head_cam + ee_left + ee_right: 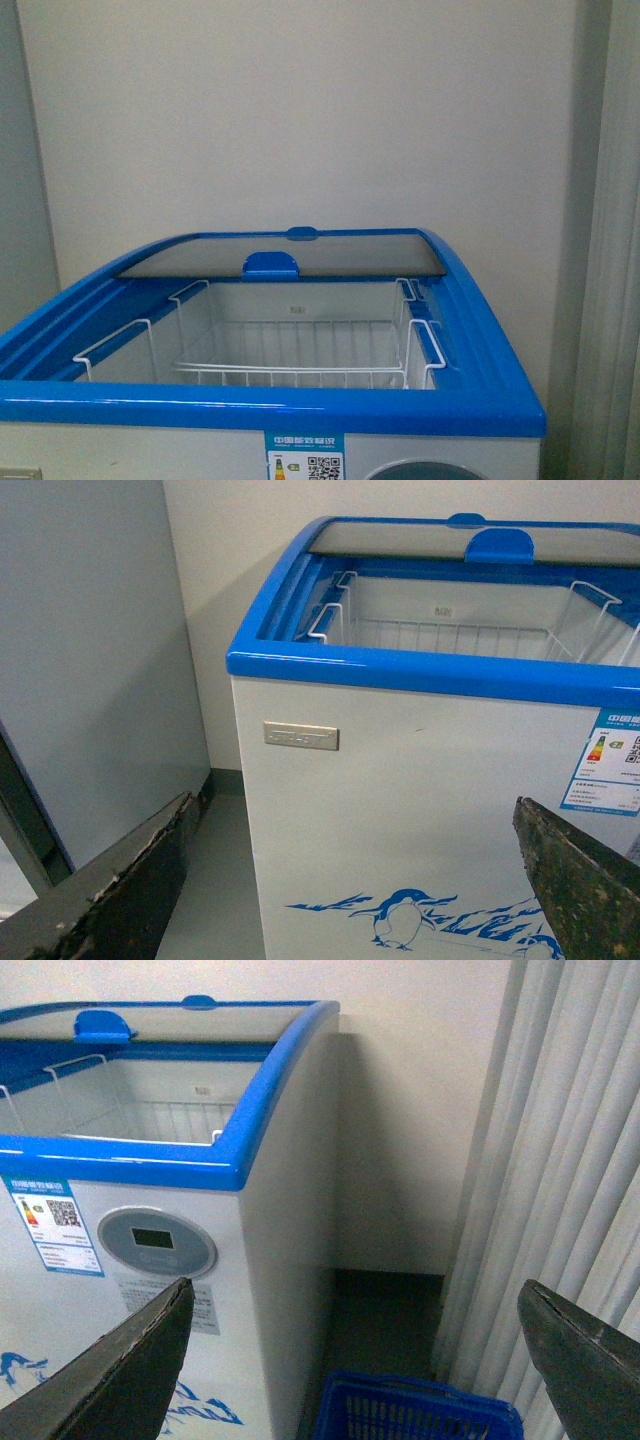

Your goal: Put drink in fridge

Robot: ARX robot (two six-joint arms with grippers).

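Observation:
The fridge (300, 405) is a white chest freezer with a blue rim, right in front of me. Its near half is uncovered, showing a white wire basket (290, 350) with nothing visible in it; the glass lid (290, 255) is slid to the back. The fridge also shows in the left wrist view (420, 810) and the right wrist view (150, 1150). The drink is out of view in every frame. My left gripper (350, 890) is open and empty before the fridge's front wall. My right gripper (355, 1365) is open and empty beside the fridge's right corner.
A tall grey cabinet (90, 660) stands left of the fridge. A blue plastic basket (410, 1410) sits on the floor at the fridge's right, below my right gripper. A pale curtain (560, 1160) hangs at the right. A wall is close behind the fridge.

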